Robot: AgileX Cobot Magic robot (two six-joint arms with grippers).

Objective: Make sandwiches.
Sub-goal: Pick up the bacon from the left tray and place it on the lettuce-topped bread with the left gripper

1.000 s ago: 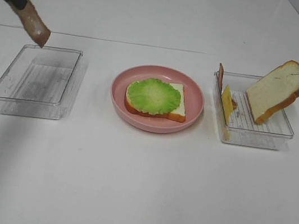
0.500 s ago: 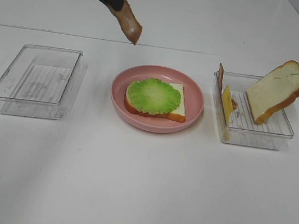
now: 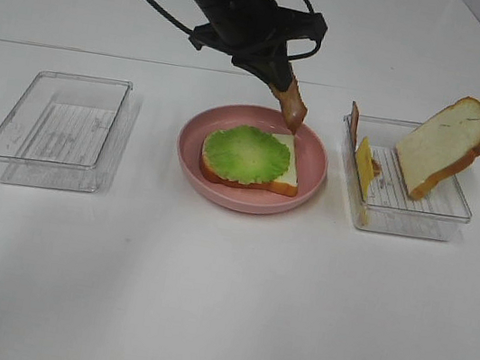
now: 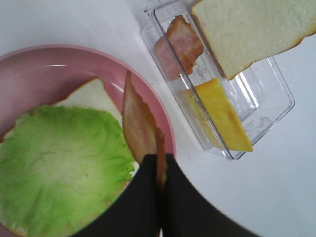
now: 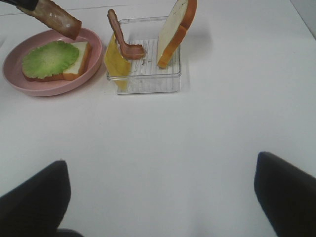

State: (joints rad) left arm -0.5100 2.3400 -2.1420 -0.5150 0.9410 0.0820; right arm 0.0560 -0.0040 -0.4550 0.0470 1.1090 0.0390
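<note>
At the left of the high view an empty clear tray (image 3: 56, 128) sits on the white surface (image 3: 202, 302). In the middle, the pink plate (image 3: 313, 178) carries a bread slice (image 3: 284, 176) under lettuce (image 3: 246, 154). The left pincer (image 4: 159, 165) is clenched on a bacon strip (image 4: 137, 121) dangling over the plate's upper-right rim. Let go here, I'd guess it lands half off the lettuce. The right-hand tray (image 3: 416, 224) holds a second bacon strip (image 3: 354, 121), cheese (image 3: 365, 168) and a leaning bread slice (image 3: 442, 144), with clear room between tray and plate. The right pincer (image 5: 160, 163) hangs released, empty.
</note>
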